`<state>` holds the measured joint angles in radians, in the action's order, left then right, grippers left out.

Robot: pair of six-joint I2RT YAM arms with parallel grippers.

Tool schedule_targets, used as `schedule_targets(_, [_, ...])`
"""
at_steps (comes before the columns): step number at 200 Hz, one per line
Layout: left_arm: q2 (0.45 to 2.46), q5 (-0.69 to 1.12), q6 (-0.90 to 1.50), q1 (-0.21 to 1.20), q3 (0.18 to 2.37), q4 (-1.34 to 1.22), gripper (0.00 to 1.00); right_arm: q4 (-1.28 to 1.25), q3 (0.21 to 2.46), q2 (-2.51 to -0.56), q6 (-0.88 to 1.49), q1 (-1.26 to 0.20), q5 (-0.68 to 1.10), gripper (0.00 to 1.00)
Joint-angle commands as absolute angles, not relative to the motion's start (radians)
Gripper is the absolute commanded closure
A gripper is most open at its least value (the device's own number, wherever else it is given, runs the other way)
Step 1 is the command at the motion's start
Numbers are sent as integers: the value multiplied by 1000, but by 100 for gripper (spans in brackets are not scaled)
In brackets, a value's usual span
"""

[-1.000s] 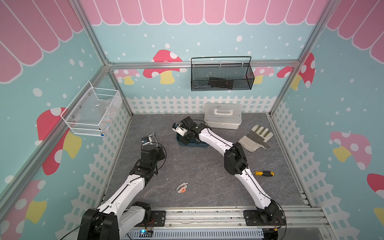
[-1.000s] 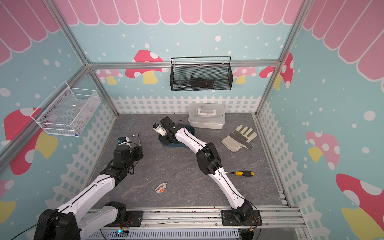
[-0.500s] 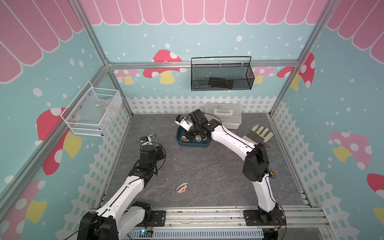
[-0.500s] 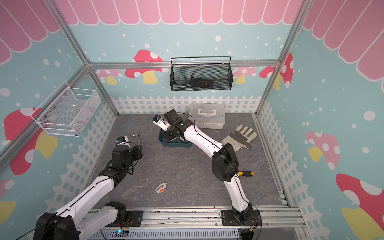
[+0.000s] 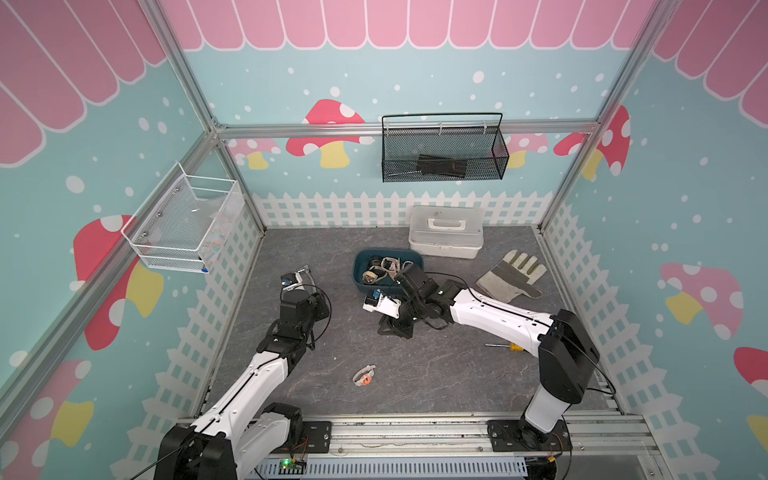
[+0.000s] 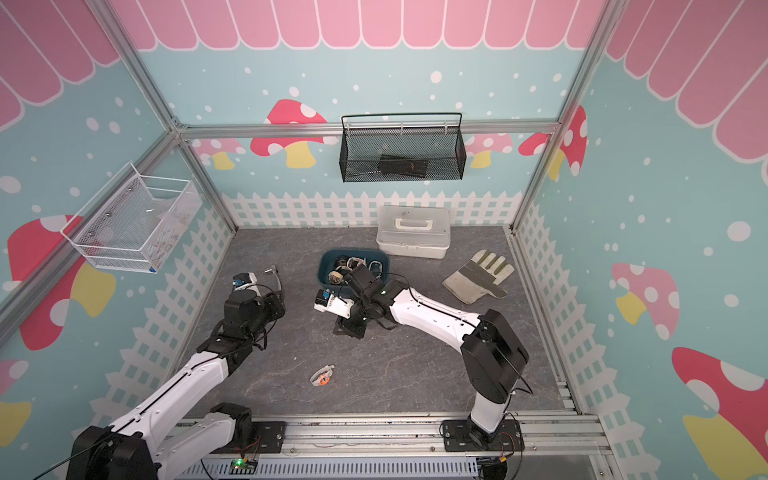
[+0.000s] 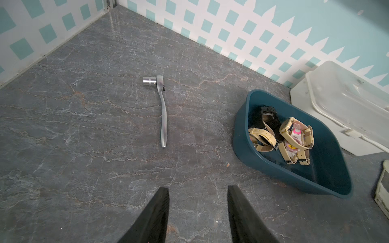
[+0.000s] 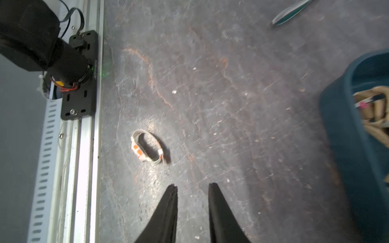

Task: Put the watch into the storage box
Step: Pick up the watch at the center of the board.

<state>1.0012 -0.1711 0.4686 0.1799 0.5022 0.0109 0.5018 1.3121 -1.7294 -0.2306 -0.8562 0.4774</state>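
Note:
A watch [image 5: 364, 375] with a pale band and an orange face lies alone on the grey floor near the front rail, seen also in the right wrist view [image 8: 147, 148]. The storage box [image 5: 360, 272], a dark teal tub, stands mid-floor with several beige and black watches inside [image 7: 294, 136]. My right gripper [image 8: 192, 186] hangs just in front of the box [image 8: 341, 126], pointing down and toward the lone watch, open by a narrow gap and empty. My left gripper [image 7: 197, 189] is open over bare floor, left of the box [image 7: 273, 166], holding nothing.
A steel ratchet wrench [image 7: 162, 113] lies ahead of my left gripper. A white lidded case [image 5: 446, 230] stands behind the box, a work glove [image 5: 511, 276] to its right, a screwdriver [image 5: 505, 345] under my right arm. Wire baskets [image 5: 442, 153] [image 5: 187, 224] hang on the walls.
My right gripper has drawn back from over the storage box to the floor in front of it, and the arm has folded toward the front. The left arm has stayed put.

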Motion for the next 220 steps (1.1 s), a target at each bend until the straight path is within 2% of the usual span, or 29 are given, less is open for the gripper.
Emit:
schedule_targets(1, [993, -163, 477, 186, 500, 20, 51, 494, 1267, -1739, -225, -914, 544, 68])
schedule_targets(39, [999, -157, 478, 186, 499, 18, 51, 478, 1253, -1807, -282, -1019, 524, 65])
schedule_targets(104, [995, -167, 475, 186, 492, 16, 52, 427, 1290, -1923, -317, -1088, 486, 61])
schedule_targets(220, [1018, -156, 472, 186, 503, 7, 52, 387, 1304, -1987, -330, -1115, 408, 62])
